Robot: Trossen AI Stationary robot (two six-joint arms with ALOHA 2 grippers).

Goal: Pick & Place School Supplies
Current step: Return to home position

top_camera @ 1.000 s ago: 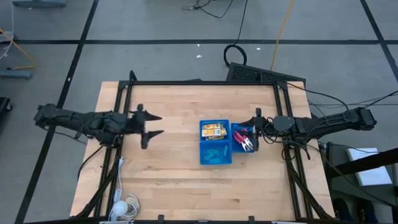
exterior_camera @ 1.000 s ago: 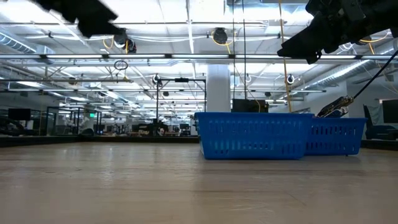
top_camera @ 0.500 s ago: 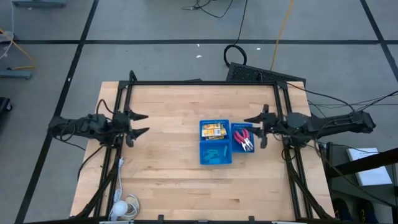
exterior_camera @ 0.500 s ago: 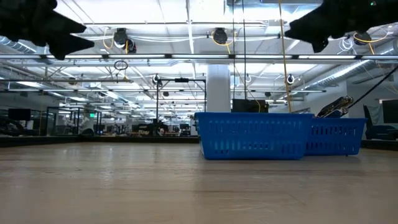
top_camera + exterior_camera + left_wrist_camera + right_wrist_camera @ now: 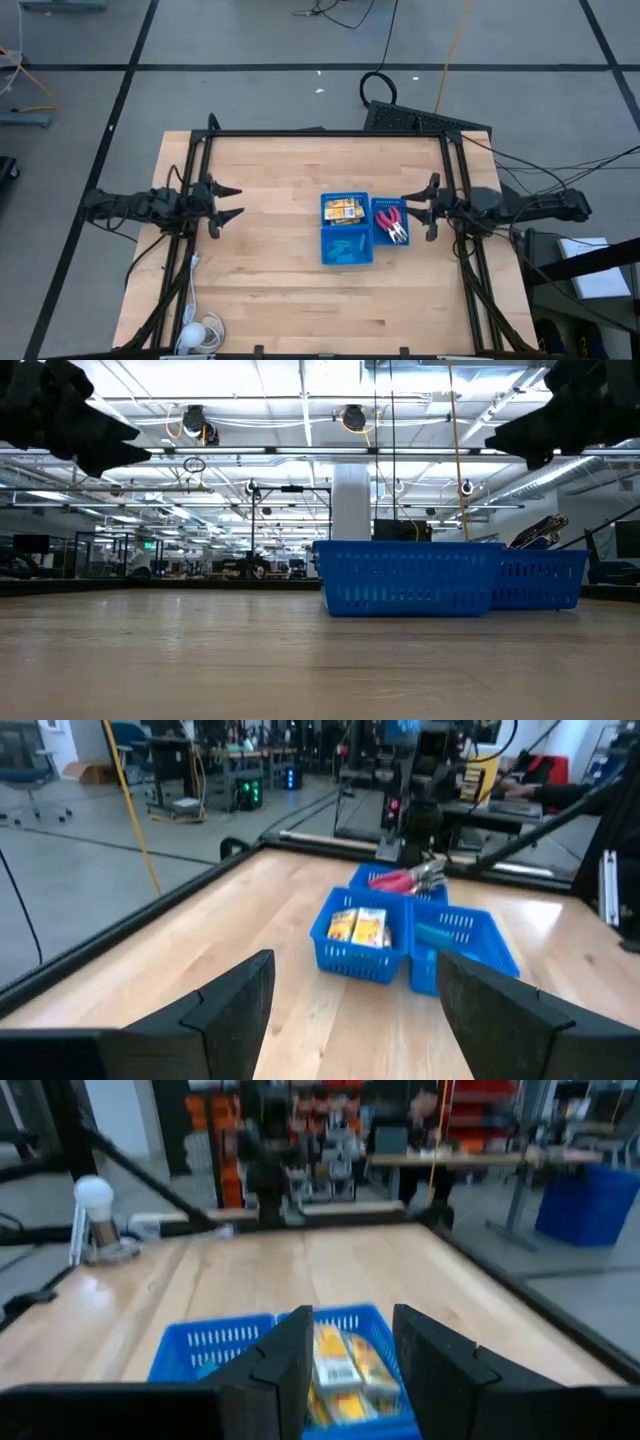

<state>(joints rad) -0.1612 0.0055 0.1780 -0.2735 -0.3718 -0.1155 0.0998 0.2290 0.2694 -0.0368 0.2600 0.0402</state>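
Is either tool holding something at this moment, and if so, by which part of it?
Nothing is held. The left tool and the right tool are both open, with nothing between their fingers.

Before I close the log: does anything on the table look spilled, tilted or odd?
Nothing is spilled. Only the red-handled pliers stand out: they lean on the rim of their blue bin, with the metal tips poking above it.
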